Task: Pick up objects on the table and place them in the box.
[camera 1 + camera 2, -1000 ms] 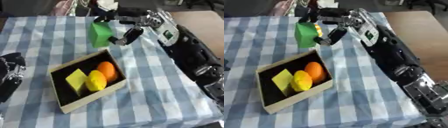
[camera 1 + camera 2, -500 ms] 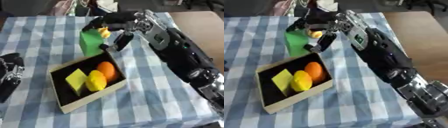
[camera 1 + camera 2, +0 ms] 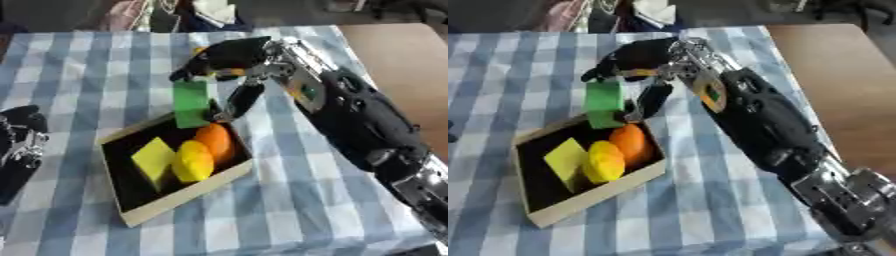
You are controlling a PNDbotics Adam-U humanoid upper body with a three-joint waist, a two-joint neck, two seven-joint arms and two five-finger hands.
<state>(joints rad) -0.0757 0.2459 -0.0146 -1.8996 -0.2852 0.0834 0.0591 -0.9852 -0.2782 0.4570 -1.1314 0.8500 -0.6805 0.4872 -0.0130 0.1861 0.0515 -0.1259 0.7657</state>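
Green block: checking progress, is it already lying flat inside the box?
No, the robot hand holds the green block upright over the box far corner.

— What kind of place is this?

— It looks like a room in a home: a blue-and-white checked tablecloth (image 3: pixel 79 65) covers the table, a brown wooden surface (image 3: pixel 842 65) stands beside it, and crumpled clothes (image 3: pixel 210 10) lie behind.
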